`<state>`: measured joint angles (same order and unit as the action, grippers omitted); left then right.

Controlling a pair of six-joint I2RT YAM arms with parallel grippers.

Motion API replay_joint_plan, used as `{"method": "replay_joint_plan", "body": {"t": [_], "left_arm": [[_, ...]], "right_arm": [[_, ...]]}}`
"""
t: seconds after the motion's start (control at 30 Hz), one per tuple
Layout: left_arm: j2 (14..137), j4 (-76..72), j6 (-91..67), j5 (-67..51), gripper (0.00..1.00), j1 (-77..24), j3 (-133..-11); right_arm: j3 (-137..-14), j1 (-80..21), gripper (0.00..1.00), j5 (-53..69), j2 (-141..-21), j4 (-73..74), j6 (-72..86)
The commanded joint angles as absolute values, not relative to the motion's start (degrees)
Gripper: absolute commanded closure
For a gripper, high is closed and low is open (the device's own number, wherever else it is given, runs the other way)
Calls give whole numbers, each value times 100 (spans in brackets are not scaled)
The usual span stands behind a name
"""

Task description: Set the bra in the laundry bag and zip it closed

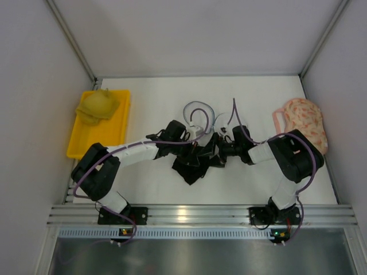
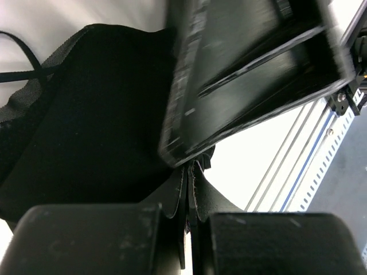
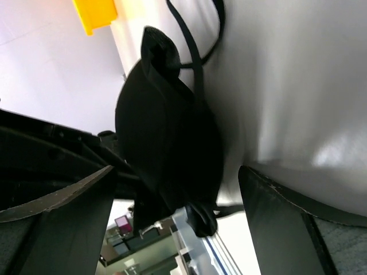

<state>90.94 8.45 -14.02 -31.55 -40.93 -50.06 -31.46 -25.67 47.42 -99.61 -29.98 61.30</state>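
The black bra (image 1: 192, 169) lies crumpled at the table's middle, between my two grippers. My left gripper (image 1: 198, 150) is shut on a thin edge of the bra (image 2: 86, 114), pinched between its fingertips (image 2: 189, 166). My right gripper (image 1: 221, 151) faces it from the right, with its jaws open around a bra cup (image 3: 166, 132) that hangs between them (image 3: 175, 172) without being pinched. A thin strap (image 3: 189, 40) trails off behind. The white mesh laundry bag (image 1: 202, 117) with its dark zipper rim lies just behind the grippers, partly hidden by them.
A yellow tray (image 1: 109, 134) at the left holds a mustard-yellow bra (image 1: 98, 105). A pink floral bra (image 1: 304, 123) lies at the right by the wall. The metal rail (image 1: 189, 215) runs along the near edge. White walls enclose three sides.
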Motion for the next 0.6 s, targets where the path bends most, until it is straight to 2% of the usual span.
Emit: {"method": "replay_joint_plan", "body": {"t": [0.0, 0.07, 0.2, 0.27, 0.3, 0.37, 0.4, 0.47, 0.5, 0.57], "left_arm": [[9114, 545, -1538, -3349, 100, -4096, -5124], [9132, 545, -1564, -3357, 100, -4096, -5124], [9141, 598, -1564, -3252, 100, -4087, -5133], [9141, 606, -1565, -3269, 100, -4078, -5133], [9132, 615, -1564, -3270, 100, -4078, -5133], [9088, 615, -1547, -3331, 100, -4087, -5133], [9053, 615, -1529, -3366, 98, -4087, -5107], [8930, 668, -1468, -3401, 85, -4096, -5098], [8860, 851, -1424, -3393, 82, -4096, -5115], [8579, 1132, -1126, -3340, 72, -4096, -5168]], "right_arm": [[-3401, -2847, 12, 4527, -10309, -3568, 6407], [-3436, -2926, 14, 4552, -10484, -3743, 6521], [-3463, -3120, 23, 4561, -10608, -3902, 6521], [-3480, -3155, 39, 4570, -10635, -3937, 6530], [-3489, -3155, 52, 4579, -10635, -3946, 6522], [-3585, -3155, 66, 4649, -10617, -3867, 6478], [-3612, -3147, 79, 4684, -10591, -3858, 6469], [-3717, -3129, 90, 4807, -10442, -3806, 6390], [-3753, -3103, 100, 4842, -10372, -3762, 6372], [-3805, -3041, 100, 5000, -10083, -3605, 6232]]}}
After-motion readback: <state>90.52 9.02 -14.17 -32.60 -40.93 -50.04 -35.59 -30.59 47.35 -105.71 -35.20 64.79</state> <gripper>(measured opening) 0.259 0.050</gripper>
